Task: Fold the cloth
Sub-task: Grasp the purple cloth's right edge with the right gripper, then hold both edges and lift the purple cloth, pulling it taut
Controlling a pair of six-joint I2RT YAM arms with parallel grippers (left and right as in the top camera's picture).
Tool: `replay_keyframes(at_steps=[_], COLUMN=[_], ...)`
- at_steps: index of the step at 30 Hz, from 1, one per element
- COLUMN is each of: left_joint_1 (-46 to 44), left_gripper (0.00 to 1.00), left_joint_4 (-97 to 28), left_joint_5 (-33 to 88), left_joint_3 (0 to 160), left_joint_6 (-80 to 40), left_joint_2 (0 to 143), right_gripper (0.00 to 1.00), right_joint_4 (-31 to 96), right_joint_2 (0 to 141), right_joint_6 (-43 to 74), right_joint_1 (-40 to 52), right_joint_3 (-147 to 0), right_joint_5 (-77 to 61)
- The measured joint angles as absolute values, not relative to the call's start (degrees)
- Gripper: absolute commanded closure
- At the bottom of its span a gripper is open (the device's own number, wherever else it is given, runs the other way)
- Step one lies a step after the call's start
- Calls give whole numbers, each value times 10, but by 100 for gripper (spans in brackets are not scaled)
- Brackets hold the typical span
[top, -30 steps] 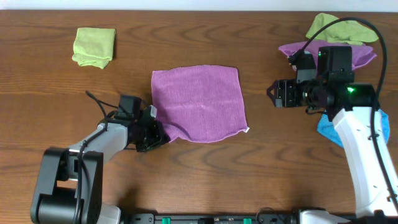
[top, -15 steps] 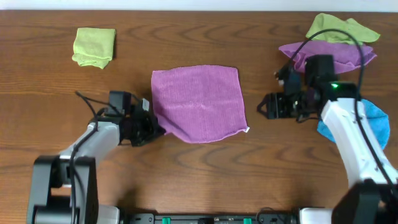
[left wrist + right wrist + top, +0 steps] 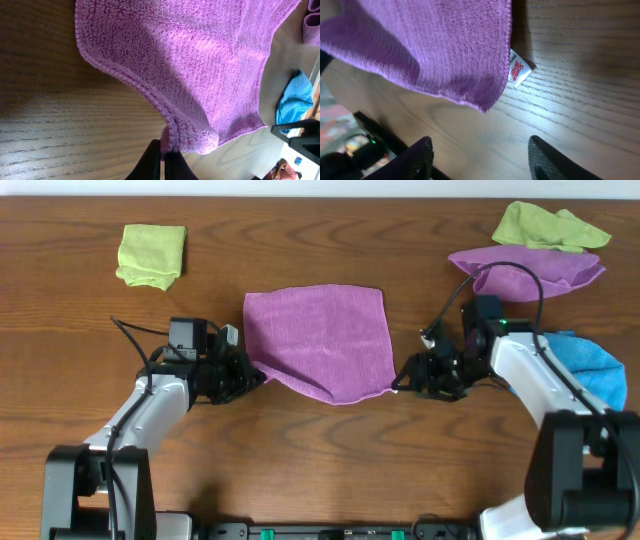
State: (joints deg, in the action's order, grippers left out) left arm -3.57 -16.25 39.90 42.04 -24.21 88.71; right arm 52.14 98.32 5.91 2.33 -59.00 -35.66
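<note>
Magenta cloth (image 3: 320, 340) lies spread, white tag (image 3: 519, 68) at its near corner | your left gripper (image 3: 250, 377) pinches the near corner opposite the tag | your right gripper (image 3: 404, 383), jaws apart, sits just beside the tag, seemingly not touching.

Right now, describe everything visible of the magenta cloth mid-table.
The cloth is a magenta-purple, fluffy microfibre square with a stitched hem, spread mostly flat on the wooden table. The left gripper pinches and lifts its near-left corner. A small white tag with red print sticks out at the near-right corner, where the open right gripper hovers, not touching.
</note>
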Motion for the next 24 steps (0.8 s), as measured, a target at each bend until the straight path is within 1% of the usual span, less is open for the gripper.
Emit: replay_keyframes(at_steps=[4, 11, 24], left_joint_1=[-36, -36, -36], left_gripper=[94, 94, 94], left_joint_4=[-163, -163, -163], left_joint_5=[399, 399, 399], left_joint_3=[420, 420, 420], left_joint_6=[-242, -242, -241], left_joint_2=[887, 887, 887], right_gripper=[46, 48, 56], right_joint_4=[499, 451, 447], right_joint_2=[1016, 1028, 1029], right_joint_6=[96, 150, 193], right_joint_1=[33, 38, 57], right_joint_3=[-590, -588, -588], right_joint_5=[-377, -391, -360])
